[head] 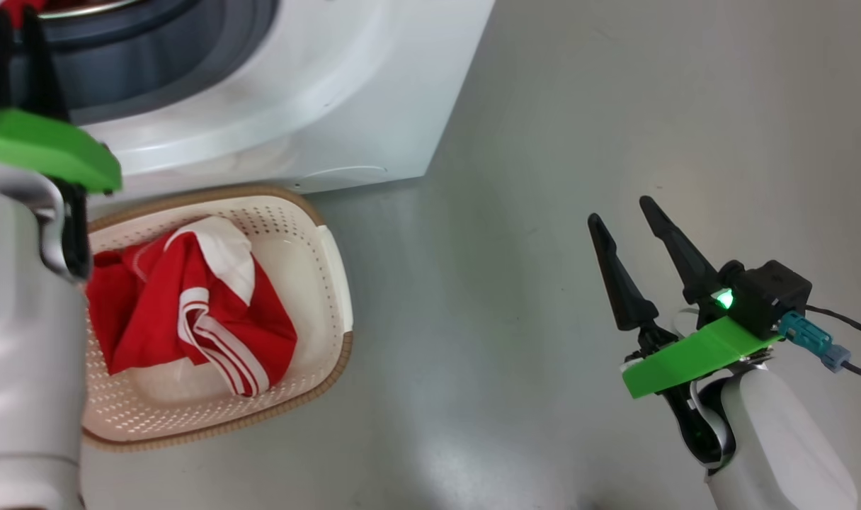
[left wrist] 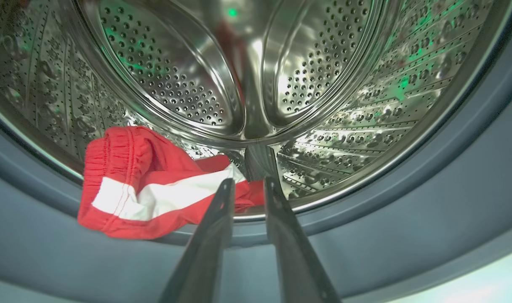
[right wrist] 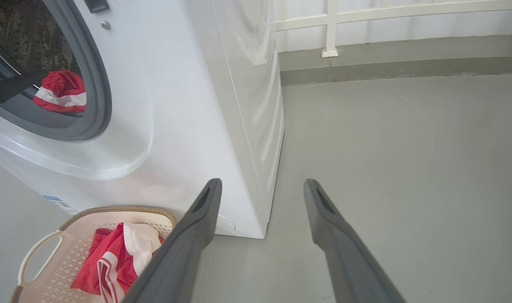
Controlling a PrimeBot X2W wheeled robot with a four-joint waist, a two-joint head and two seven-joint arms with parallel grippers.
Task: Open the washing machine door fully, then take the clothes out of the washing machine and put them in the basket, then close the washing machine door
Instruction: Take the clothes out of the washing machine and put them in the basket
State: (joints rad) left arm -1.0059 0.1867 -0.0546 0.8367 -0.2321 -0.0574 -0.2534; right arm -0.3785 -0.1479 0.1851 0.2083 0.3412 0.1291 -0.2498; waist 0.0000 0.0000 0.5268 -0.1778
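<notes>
Basket's left edge behind left forearm (head: pixel 20 354) | left hand (left wrist: pixel 247 182) narrow at clothes (left wrist: pixel 146 185) on drum (left wrist: pixel 256 84) lip, perhaps gripping | right hand (right wrist: pixel 262 187) wide, empty

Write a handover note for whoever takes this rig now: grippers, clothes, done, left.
Left gripper: fingers slightly parted, tips at the red white-banded garment on the front lip of the steel drum.
Right gripper: open, empty, above the grey floor.
Done: the white washing machine stands open; one red white-striped garment lies in the cream perforated basket before it.
Left: grasp the drum garment, drop it in the basket, close the door.
</notes>
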